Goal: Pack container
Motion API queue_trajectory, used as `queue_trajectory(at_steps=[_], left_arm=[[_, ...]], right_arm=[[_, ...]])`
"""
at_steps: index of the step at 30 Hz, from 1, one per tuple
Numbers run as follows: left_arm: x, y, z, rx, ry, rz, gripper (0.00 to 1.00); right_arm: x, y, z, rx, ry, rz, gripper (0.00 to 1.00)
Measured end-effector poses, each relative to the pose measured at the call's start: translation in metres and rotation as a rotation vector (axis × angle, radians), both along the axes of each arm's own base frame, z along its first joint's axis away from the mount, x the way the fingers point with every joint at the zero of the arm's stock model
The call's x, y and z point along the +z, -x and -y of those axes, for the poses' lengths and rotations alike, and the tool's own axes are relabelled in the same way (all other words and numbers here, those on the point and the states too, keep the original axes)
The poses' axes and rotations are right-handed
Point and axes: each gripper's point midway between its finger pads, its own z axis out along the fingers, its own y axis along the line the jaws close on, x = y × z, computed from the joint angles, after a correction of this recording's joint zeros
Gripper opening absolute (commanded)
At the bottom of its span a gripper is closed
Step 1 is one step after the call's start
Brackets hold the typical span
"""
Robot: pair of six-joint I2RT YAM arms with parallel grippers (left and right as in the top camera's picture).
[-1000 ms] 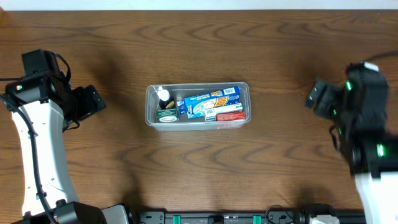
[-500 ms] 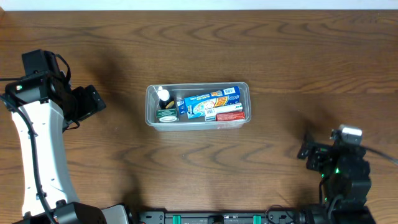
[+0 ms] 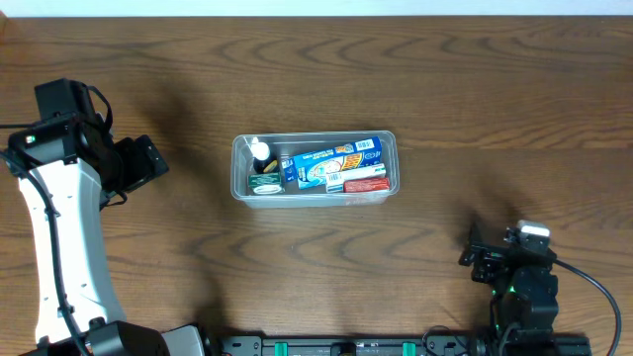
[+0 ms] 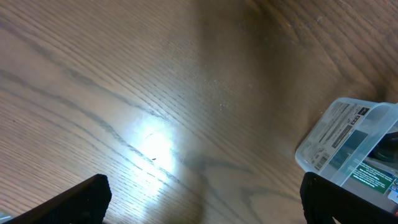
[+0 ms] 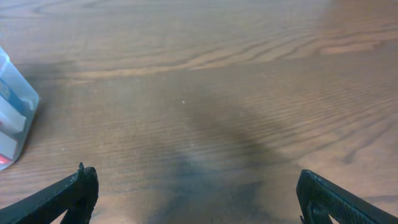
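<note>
We see the clear plastic rectangular tub (image 3: 313,135) on the brown wooden counter (image 3: 316,267), between our claws and well apart from both, with coloured cardboard boxes (image 3: 331,163) inside. Our left claw (image 4: 203,190) and right claw (image 5: 196,180) gape wide, gripping nothing.

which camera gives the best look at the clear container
The overhead view: the whole container sits mid-table, with all four rim edges and the blue box inside visible. The left wrist view catches only one rounded corner at its right edge; the right wrist view shows just a sliver at its left edge.
</note>
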Motion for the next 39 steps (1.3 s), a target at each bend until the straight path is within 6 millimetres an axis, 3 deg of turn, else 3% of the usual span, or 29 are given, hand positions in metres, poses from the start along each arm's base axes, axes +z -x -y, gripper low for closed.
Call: queue_trajectory(at_steps=[29, 34, 39], left_arm=[[0.001, -0.001, 0.001, -0.002, -0.002, 0.007, 0.98], [0.012, 0.002, 0.001, -0.002, -0.015, 0.044, 0.98], [0.035, 0.009, 0.004, -0.002, -0.046, 0.135, 0.98]], right_arm=[[0.003, -0.001, -0.001, 0.009, 0.008, 0.011, 0.99], [0.003, -0.002, -0.001, 0.01, 0.007, 0.011, 0.99], [0.003, -0.002, -0.001, 0.012, 0.007, 0.011, 0.99]])
